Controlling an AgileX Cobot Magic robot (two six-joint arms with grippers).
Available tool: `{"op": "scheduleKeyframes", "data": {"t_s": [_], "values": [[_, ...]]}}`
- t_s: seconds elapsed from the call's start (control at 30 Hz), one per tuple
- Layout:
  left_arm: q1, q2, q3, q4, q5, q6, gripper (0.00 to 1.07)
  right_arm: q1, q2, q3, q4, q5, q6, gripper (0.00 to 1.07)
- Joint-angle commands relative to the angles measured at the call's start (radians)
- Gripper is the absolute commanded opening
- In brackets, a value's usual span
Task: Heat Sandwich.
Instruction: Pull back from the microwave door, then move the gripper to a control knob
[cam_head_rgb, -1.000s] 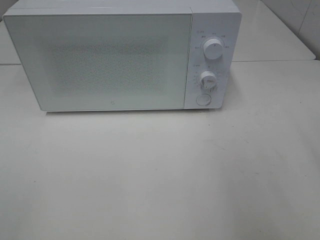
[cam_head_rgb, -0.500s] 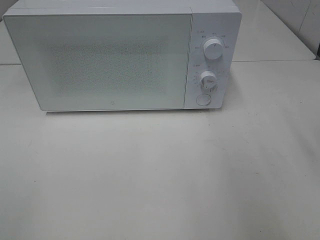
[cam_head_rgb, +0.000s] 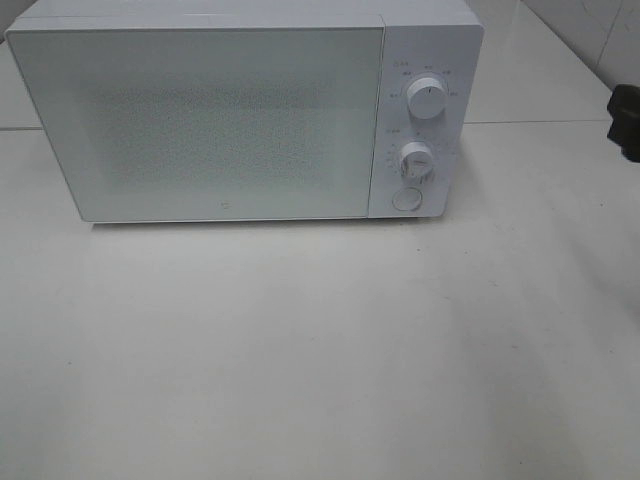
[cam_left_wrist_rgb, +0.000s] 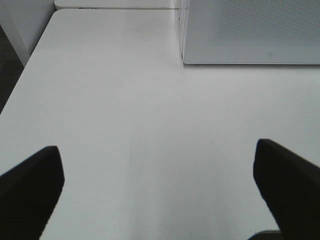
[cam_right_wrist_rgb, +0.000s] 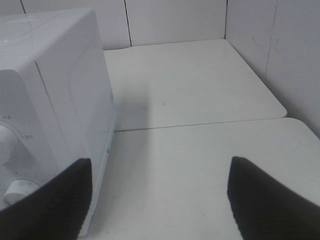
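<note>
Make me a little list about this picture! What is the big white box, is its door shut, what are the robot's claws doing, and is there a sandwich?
Big white box: microwave, on the white table
Door: shut
Controls: two knobs, one round button
Left gripper: open, empty, above bare table
Right gripper: open, empty, beside the microwave's knob end
Sandwich: not in view
</note>
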Motion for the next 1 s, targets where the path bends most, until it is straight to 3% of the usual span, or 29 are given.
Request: {"op": "scheduleKeyframes", "data": {"t_s": [0.03, 0.3, 0.4, 0.53, 1.0], "values": [[0.004, -0.023, 0.001, -0.001, -0.013, -0.003, 0.98, 0.082, 0.046, 0.043, 0.109, -0.136, -0.087, 0.73], [0.004, -0.023, 0.001, -0.001, -0.013, -0.003, 0.98, 0.305, 0.216, 0.084, 0.321, -0.376, -0.281, 0.73], [0.004, -0.023, 0.001, -0.001, -0.013, -0.003, 0.98, 0.359, 0.257, 0.084, 0.368, -0.431, -0.29, 0.73], [0.004, -0.023, 0.001, -0.001, -0.013, -0.003, 0.98, 0.498, 0.387, 0.084, 0.494, -0.567, -0.303, 0.73], [0.004, -0.023, 0.001, -0.001, -0.013, -0.003, 0.98, 0.714, 0.552, -0.033, 0.727, -0.595, -0.303, 0.73]]}}
